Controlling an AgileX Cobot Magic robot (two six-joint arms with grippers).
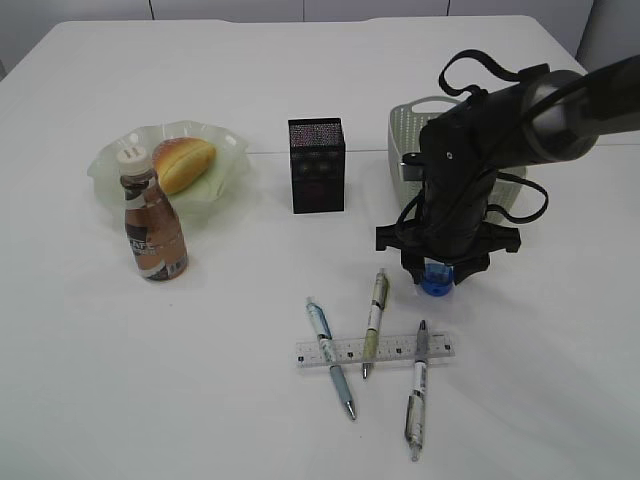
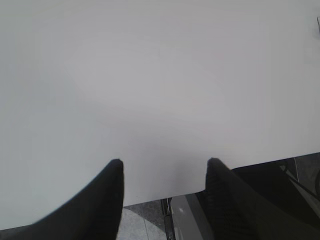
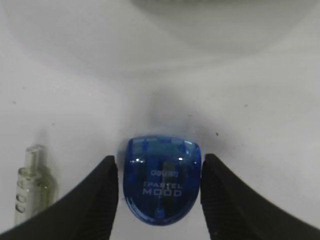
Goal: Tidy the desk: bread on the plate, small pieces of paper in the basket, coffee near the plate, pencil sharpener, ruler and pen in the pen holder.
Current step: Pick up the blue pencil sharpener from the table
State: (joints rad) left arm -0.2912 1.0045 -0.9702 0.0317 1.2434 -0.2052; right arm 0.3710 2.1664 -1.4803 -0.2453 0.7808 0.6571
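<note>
blue pencil sharpener (image 3: pixel 162 180) sits betw. r gripper (image 3: pixel 159 192) jaws, gripped; l gripper (image 2: pixel 162 192) open, empty, over desk edge.

**A:** What sits at the left of the white table (image 1: pixel 200 400)?

**B:** A golden-brown oval bun (image 1: pixel 184 163) lies in a pale green wavy-rimmed dish (image 1: pixel 228 150). A small brown drink bottle with a white cap (image 1: pixel 152 226) stands upright just in front.

**A:** And the rest?

**B:** A black mesh square box (image 1: pixel 317 165) stands mid-table, a pale green woven-look tub (image 1: pixel 405 128) to its right. Nearer, a translucent blue pencil sharpener (image 3: pixel 162 178) lies flat. Three pens (image 1: pixel 330 356) lie across a clear ruler (image 1: pixel 373 350).
</note>
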